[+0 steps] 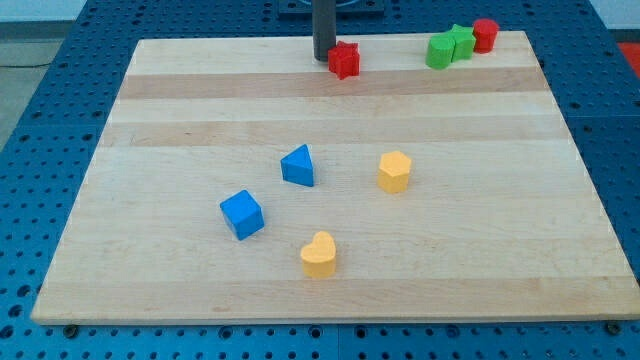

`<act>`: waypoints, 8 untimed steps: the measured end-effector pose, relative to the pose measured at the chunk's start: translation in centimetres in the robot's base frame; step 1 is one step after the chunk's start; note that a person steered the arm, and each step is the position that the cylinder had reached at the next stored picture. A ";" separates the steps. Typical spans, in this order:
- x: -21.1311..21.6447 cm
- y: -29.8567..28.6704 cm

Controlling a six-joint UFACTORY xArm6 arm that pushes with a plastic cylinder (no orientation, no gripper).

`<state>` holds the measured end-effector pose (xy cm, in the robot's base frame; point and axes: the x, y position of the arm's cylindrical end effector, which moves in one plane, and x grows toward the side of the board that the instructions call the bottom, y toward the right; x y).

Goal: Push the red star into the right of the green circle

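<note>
My tip (325, 57) is set touching the small red star block (345, 60) on its left — placed to drive it rightward. No hand is fitted — just a bare rod. The green blocks (449, 47) are seen close together, at the view's top right.

wooden board (330, 110), eight coloured blocks

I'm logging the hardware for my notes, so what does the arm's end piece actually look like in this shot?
Only my rod shows: a straight, dark grey, plain cylinder coming down from the view's top edge, ending at my tip. No claw, cables, or markings are visible. A dark blue-grey mount sits behind it at the frame's top, mostly cropped.
</note>
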<state>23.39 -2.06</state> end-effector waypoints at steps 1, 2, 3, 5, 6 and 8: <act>1.1 -3.0; 3.6 -3.7; 5.0 -1.7; 1.4 3.6; 0.3 4.6; 0.1 8.4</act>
<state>23.48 6.31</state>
